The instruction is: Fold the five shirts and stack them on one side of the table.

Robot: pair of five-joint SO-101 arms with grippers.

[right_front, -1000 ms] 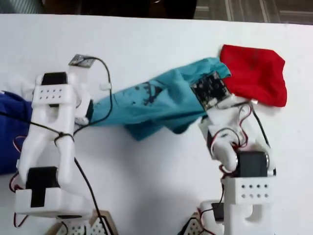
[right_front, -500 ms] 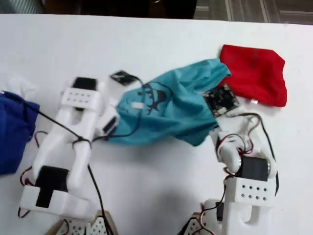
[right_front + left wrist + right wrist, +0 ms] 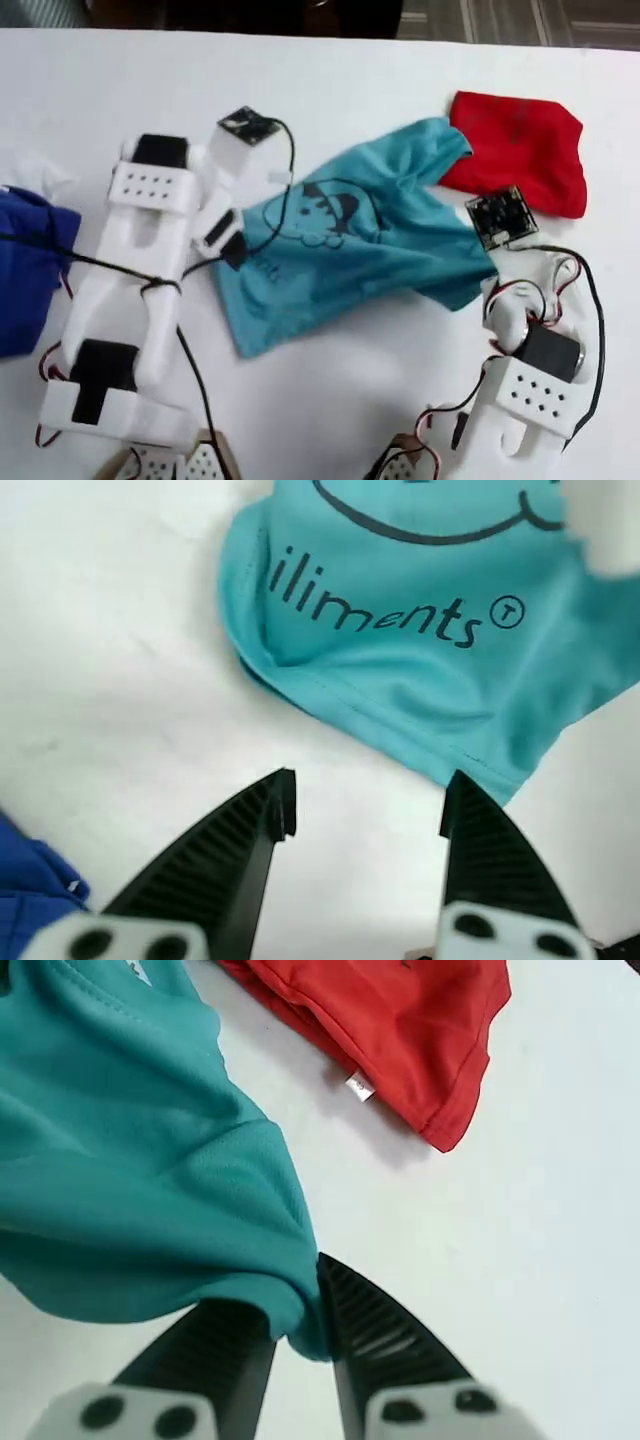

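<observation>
I see the teal shirt (image 3: 340,250) lying crumpled in the middle of the worktop (image 3: 330,400), its far corner touching the red shirt (image 3: 520,150). My right end effector (image 3: 300,1332) is pinching the teal shirt's edge. My left end effector (image 3: 370,798) is spread wide over bare worktop, just beside the teal hem. The blue shirt (image 3: 28,270) lies beyond the left arm.

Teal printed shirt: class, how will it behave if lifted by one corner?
Probably floppy: the teal printed fabric shirt lies wrinkled and bunches where the right gripper pinches its edge. Likely light, given its thin hem. Pushed across the white table, it would probably crumple, not slide whole.
</observation>
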